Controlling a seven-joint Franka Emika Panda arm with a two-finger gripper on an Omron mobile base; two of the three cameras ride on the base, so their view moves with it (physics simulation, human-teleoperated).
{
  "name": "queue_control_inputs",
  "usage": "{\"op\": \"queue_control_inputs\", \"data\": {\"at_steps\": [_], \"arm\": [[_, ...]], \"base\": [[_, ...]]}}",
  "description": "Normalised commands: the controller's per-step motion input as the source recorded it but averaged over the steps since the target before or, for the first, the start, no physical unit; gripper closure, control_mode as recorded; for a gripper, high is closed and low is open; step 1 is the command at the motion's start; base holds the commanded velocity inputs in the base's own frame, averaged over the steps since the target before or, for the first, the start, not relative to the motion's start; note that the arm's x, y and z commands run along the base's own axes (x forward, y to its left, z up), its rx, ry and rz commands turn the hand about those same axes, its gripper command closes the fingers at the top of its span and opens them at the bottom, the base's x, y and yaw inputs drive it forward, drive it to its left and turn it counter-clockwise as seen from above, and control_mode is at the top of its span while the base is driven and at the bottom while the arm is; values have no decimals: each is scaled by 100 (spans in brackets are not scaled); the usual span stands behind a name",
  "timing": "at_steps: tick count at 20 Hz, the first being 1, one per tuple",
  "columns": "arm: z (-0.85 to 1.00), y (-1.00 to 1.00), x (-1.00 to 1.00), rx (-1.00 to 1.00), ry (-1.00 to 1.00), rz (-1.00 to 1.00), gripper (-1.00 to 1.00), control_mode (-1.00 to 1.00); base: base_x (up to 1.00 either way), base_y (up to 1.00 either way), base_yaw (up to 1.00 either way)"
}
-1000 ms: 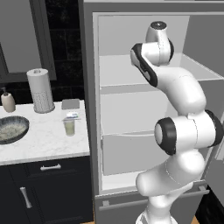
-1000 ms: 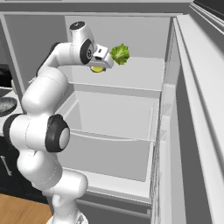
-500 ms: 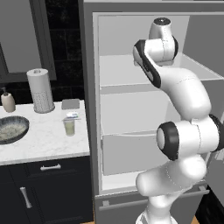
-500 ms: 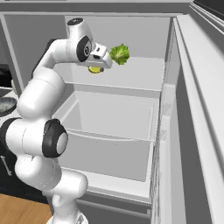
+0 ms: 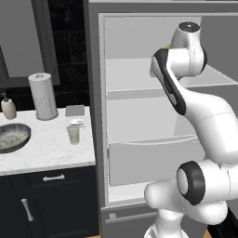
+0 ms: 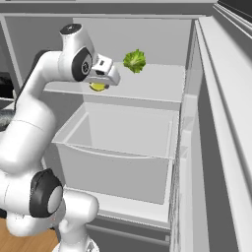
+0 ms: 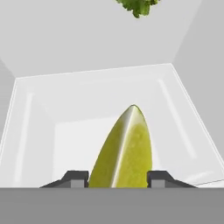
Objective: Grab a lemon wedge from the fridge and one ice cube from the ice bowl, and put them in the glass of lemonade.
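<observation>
My gripper (image 6: 99, 83) is shut on the lemon wedge (image 7: 124, 148), a yellow-green slice held between both fingertips (image 7: 76, 178). The wedge (image 6: 98, 87) hangs at the front edge of the upper shelf of the open fridge (image 5: 94, 116), above the white drawer (image 6: 118, 162). On the marble counter left of the fridge stands the glass of lemonade (image 5: 73, 135). The ice bowl (image 5: 11, 137) sits at the counter's left edge, dark and speckled.
A frilly green leafy vegetable (image 6: 134, 61) lies further back on the same shelf. The fridge door (image 6: 221, 128) stands open on the right. A paper towel roll (image 5: 42, 96), a soap dispenser (image 5: 8, 108) and a small grey pad (image 5: 75, 110) stand behind the glass.
The gripper has drawn back from the leafy vegetable toward the shelf's front edge and slightly down, carrying the wedge with it.
</observation>
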Motion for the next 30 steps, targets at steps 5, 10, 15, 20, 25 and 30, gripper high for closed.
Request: {"op": "queue_control_inputs", "data": {"at_steps": [5, 10, 15, 20, 25, 30], "arm": [[0, 0, -100, 0, 2, 11, 100, -100], [0, 5, -95, 0, 8, 14, 100, -100], [-13, 17, -80, 0, 10, 20, 100, -100], [-44, 7, -61, 0, 13, 20, 100, -100], [-48, 5, -38, 0, 19, 11, 100, -100], [-8, 0, -6, 0, 12, 1, 100, -100]], "base": [[0, 0, 0], [0, 0, 0], [0, 0, 0], [0, 0, 0], [0, 0, 0], [0, 0, 0]]}}
